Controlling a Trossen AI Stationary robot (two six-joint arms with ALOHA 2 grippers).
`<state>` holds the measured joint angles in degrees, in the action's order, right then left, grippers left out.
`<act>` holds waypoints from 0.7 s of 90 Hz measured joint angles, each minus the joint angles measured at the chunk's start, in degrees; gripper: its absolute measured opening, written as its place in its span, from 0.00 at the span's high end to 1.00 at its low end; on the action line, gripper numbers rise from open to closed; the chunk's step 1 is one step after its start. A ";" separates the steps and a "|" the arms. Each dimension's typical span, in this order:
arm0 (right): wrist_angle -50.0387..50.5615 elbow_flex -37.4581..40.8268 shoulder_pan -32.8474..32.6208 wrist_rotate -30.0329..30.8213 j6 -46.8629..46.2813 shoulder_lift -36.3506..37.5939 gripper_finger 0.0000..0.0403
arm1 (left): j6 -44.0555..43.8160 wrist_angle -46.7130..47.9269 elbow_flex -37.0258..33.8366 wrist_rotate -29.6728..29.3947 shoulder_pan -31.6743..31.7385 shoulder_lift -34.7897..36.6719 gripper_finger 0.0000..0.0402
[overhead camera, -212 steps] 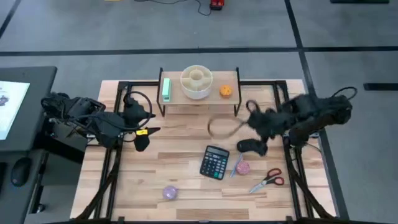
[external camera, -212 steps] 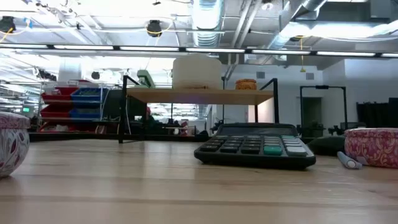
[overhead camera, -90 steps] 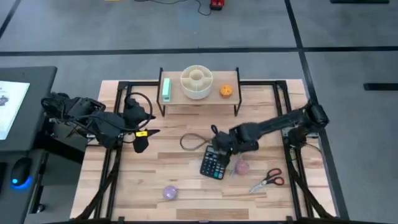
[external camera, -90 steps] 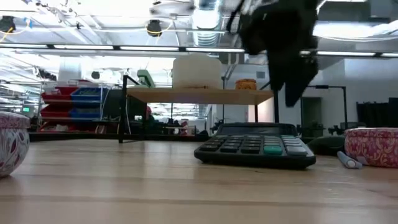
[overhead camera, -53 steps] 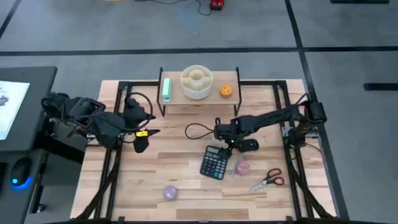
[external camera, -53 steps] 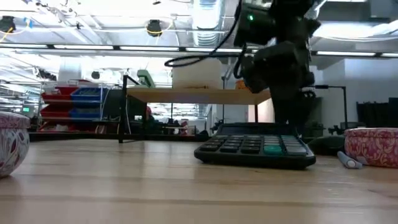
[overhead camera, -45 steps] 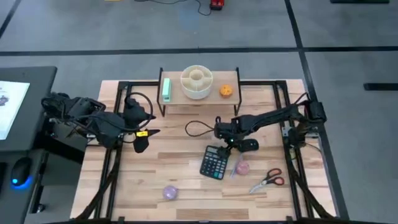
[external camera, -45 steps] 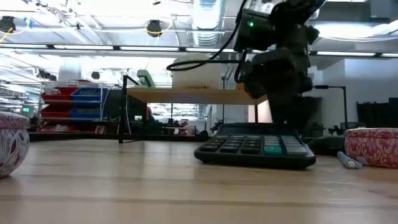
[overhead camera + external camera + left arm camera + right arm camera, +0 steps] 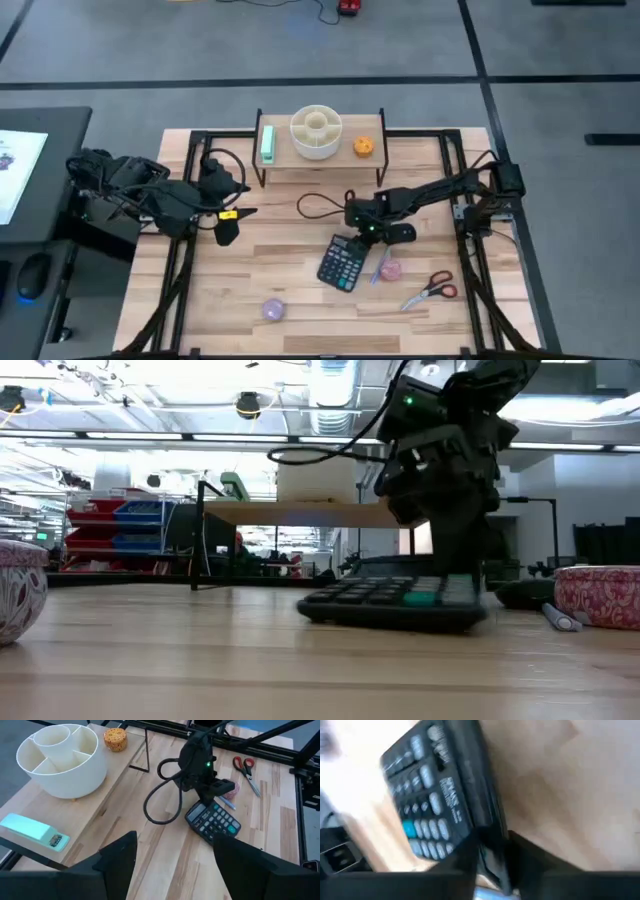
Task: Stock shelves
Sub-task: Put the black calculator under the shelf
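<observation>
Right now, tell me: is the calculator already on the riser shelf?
No. The calculator lies on the tabletop in front of the riser shelf, with the right end effector at its far edge.

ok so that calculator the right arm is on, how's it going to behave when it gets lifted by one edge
The calculator looks like a flat, rigid slab, so it probably won't flex. The right end effector sits at its far edge, so the free end will likely droop or swing. Its smooth casing on bare wood may also slide or twist if nudged.
</observation>
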<state>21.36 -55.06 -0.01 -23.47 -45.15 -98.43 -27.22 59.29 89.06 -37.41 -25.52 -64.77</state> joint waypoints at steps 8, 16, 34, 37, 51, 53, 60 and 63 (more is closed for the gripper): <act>-2.12 -0.35 -0.06 -0.14 -2.11 0.45 0.95 | 0.00 0.25 0.00 0.00 0.00 -0.01 0.41; -2.30 -2.77 0.01 1.05 -3.84 0.32 0.96 | 0.00 0.33 0.00 0.00 0.00 0.01 0.41; -3.07 -11.25 0.36 8.95 -6.35 0.30 0.97 | 0.00 0.36 0.00 0.00 0.02 -0.01 0.41; -3.44 -12.11 0.64 10.32 -7.25 0.30 0.97 | 0.00 0.37 0.00 0.00 0.00 -0.01 0.41; -6.49 -13.57 2.37 15.25 -12.88 -0.42 0.97 | 0.00 0.39 0.00 0.00 0.00 -0.01 0.41; -6.60 -13.56 2.56 16.14 -13.74 -0.44 0.97 | 0.00 0.36 0.00 0.00 0.00 0.02 0.41; -9.37 -13.68 3.23 18.41 -17.27 -2.00 0.97 | 0.00 0.40 0.00 0.00 0.00 -0.01 0.41; -9.60 -13.66 3.46 18.41 -18.31 -2.34 0.97 | 0.00 0.36 0.00 0.00 0.01 -0.01 0.41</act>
<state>11.76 -68.72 3.45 -5.06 -63.46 -100.77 -27.22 59.65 89.06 -37.41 -25.51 -64.77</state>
